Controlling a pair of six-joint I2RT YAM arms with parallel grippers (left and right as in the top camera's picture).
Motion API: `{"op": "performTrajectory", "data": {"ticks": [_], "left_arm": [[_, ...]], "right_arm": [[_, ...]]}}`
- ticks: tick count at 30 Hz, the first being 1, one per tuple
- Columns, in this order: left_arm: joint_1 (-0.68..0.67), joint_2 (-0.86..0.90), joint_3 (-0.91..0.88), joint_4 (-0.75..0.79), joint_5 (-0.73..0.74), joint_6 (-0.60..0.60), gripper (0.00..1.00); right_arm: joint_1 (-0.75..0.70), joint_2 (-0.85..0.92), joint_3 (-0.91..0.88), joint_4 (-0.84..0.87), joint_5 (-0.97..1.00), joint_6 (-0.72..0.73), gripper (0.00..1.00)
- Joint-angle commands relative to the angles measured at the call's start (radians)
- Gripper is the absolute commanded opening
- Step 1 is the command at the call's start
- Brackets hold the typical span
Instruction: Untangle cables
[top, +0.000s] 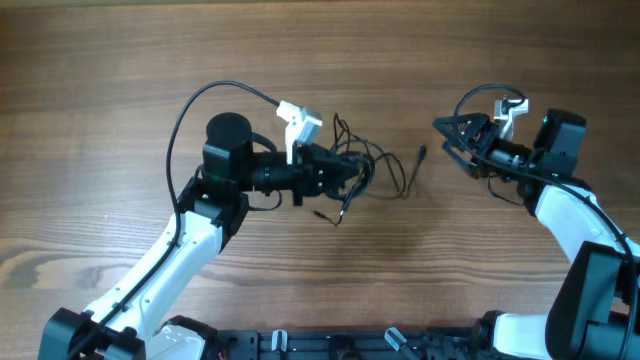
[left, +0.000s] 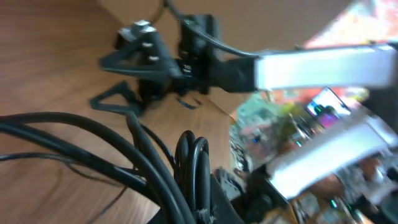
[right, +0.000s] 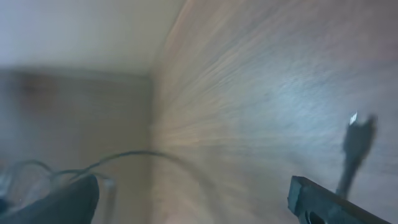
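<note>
My left gripper (top: 345, 172) sits just left of the middle of the wooden table (top: 120, 60). Its jaws are closed tight, and I think they are pinching the cables (top: 365, 160). The cables are thin black cords in a messy bunch right at its tip. In the left wrist view they loop close to the camera. One cord runs out to the right and ends in a small dark plug (top: 421, 154) up in the air above the wood. Right of the plug is my right gripper (top: 450, 147). Its jaws are spread wide and hold nothing. The right wrist view is blurry, but the plug shows just beyond its right finger.
</note>
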Motion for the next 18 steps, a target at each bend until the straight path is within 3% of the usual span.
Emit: {"op": "performTrajectory", "data": {"ticks": [1, 2, 5, 8, 10, 15, 18], "left_arm": [[0.005, -0.022, 0.003, -0.043, -0.209, -0.139, 0.04], [0.005, -0.022, 0.003, -0.053, -0.235, -0.168, 0.04], [0.005, -0.022, 0.003, -0.042, -0.262, -0.268, 0.04], [0.005, -0.022, 0.003, -0.039, -0.262, -0.288, 0.04], [0.005, -0.022, 0.003, -0.039, -0.262, -0.288, 0.04], [0.005, -0.022, 0.003, -0.039, -0.248, -0.276, 0.04], [0.004, -0.022, 0.003, -0.039, -0.169, -0.179, 0.04]], "right_arm": [[0.004, 0.019, 0.005, 0.004, -0.068, 0.232, 1.0], [0.017, 0.019, 0.005, 0.006, -0.088, 0.235, 1.0], [0.076, 0.019, 0.005, 0.012, -0.114, 0.231, 0.88], [0.182, 0.019, 0.005, 0.019, -0.174, 0.27, 0.73], [0.238, 0.019, 0.005, 0.024, -0.209, 0.309, 0.7], [0.28, 0.019, 0.005, 0.056, -0.207, 0.42, 0.76], [0.288, 0.019, 0.005, 0.095, -0.216, 0.518, 0.76]]}}
